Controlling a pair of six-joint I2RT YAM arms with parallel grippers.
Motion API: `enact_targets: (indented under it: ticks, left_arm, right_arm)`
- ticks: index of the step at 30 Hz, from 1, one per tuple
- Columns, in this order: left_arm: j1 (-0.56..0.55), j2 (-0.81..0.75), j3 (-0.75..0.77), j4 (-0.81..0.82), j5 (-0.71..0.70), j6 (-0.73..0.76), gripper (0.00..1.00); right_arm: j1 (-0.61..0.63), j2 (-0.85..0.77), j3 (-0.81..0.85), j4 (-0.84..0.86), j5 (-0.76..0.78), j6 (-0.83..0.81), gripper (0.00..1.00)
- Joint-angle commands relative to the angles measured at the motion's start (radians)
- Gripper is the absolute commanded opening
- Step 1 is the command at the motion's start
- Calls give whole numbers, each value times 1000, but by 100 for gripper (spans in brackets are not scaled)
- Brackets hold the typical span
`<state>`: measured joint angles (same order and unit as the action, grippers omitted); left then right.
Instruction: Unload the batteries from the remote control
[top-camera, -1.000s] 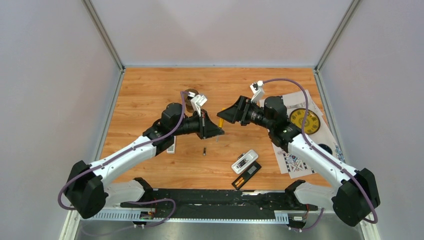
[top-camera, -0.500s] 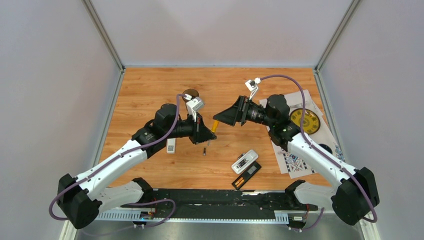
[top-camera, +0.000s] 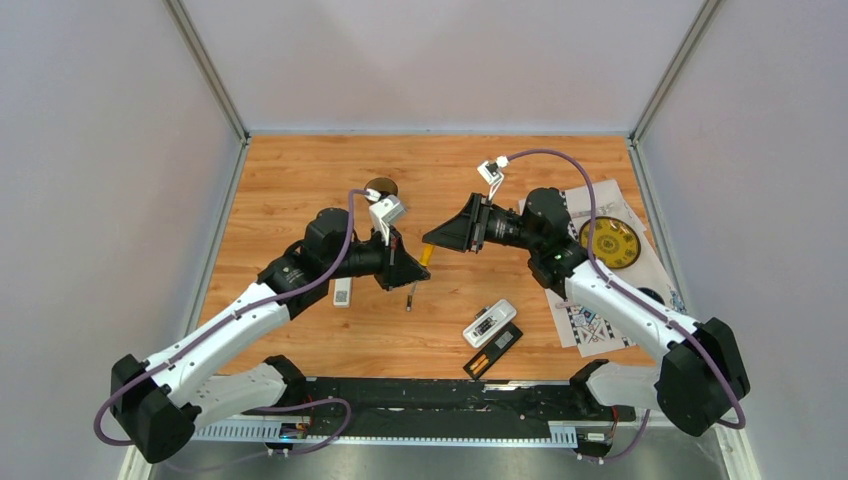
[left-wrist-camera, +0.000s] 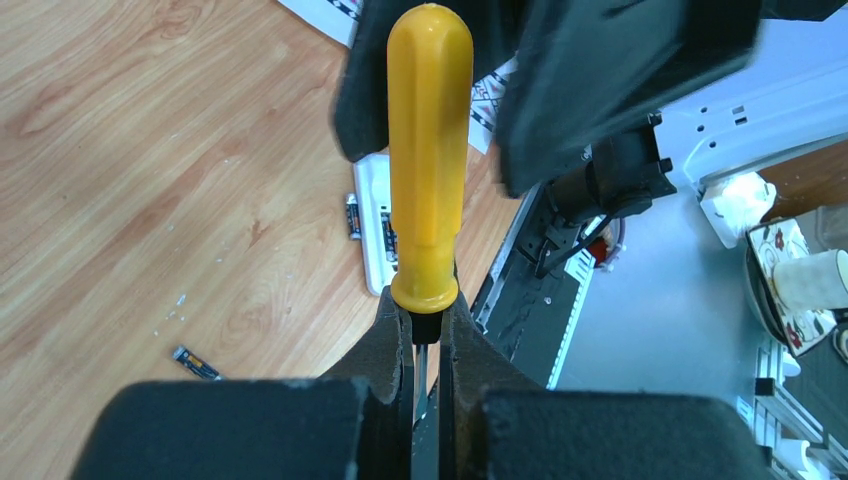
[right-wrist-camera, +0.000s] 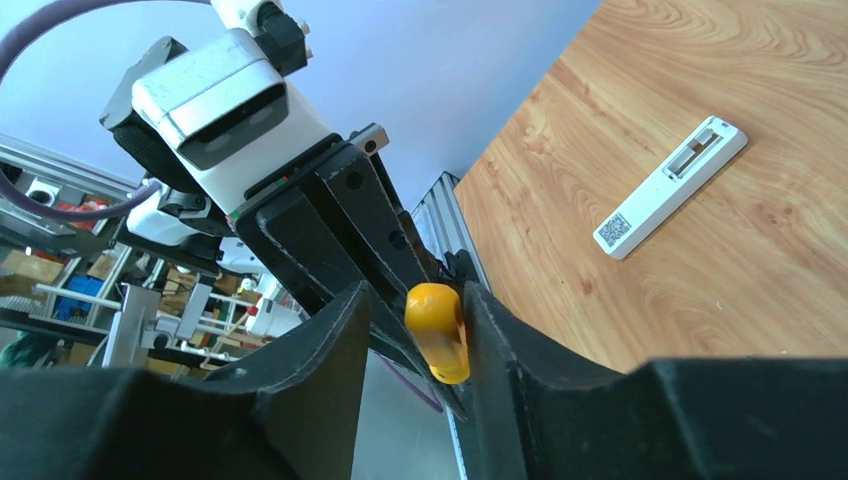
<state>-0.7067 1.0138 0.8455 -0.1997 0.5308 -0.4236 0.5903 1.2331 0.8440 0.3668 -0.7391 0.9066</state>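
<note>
Above the bench (top-camera: 300, 180), the left gripper (left-wrist-camera: 425, 325) pinches the screwdriver (left-wrist-camera: 428, 150) by its shaft; the right gripper (right-wrist-camera: 415, 298) spreads around the handle. The remote (top-camera: 489, 322), lower centre, lies open: one battery (top-camera: 408, 302) loose at centre, another loose beside the remote.

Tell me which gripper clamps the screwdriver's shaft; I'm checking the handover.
The left gripper: shut on the screwdriver shaft below its handle. The right gripper straddles the yellow handle, open.

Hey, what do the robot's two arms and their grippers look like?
The left arm and right arm have white links with black joints. A purple cable loops along each. The left gripper and right gripper are black, with wedge-shaped fingers and a small white camera above.
</note>
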Motion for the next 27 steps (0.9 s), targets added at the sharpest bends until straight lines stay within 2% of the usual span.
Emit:
enact_targets:
  ticks: [1, 2, 4, 8, 10, 13, 14, 15, 16, 18, 19, 21, 22, 25, 27]
  left_arm:
    - [-2, -37, 37, 10, -2, 20, 0]
    - [-2, -37, 36, 8, -5, 22, 0]
    - [-2, -41, 35, 8, -9, 22, 0]
    - [-2, -43, 35, 8, -14, 23, 0]
    - [-2, -43, 36, 8, -12, 22, 0]
    - [-2, -46, 40, 5, -20, 20, 0]
    - [-2, -46, 41, 0, -29, 20, 1]
    - [-2, -55, 43, -3, -46, 20, 4]
    - [-2, -61, 43, -7, -54, 17, 18]
    - [-2, -86, 38, -9, -81, 10, 37]
    - [-2, -96, 27, -7, -94, 6, 55]
    - [-2, -133, -8, 9, -132, -9, 66]
    - [-2, -142, -20, 8, -147, -12, 74]
    - [-2, -167, -68, 2, -181, -26, 80]
    - [-2, -164, -107, 6, -189, -43, 81]
  right_arm:
    - [13, 3, 10, 63, -19, 21, 38]
    - [14, 3, 10, 60, -20, 20, 34]
    - [17, 5, 10, 57, -22, 18, 33]
    - [23, 3, 4, 52, -22, 17, 16]
    - [26, 2, 0, 52, -22, 15, 12]
    - [28, 0, -2, 49, -16, 11, 0]
    - [28, 0, -2, 43, -14, 9, 0]
    - [28, -3, -2, 38, -10, 6, 0]
    - [29, -9, 4, 29, 1, -15, 0]
    - [28, -20, 16, -41, 24, -47, 0]
    - [26, -30, 23, -105, 58, -84, 0]
    - [23, -40, 46, -184, 105, -129, 0]
    - [20, -52, 52, -263, 166, -144, 0]
    - [-16, -76, 32, -330, 246, -161, 0]
    - [-72, -84, -8, -338, 251, -150, 0]
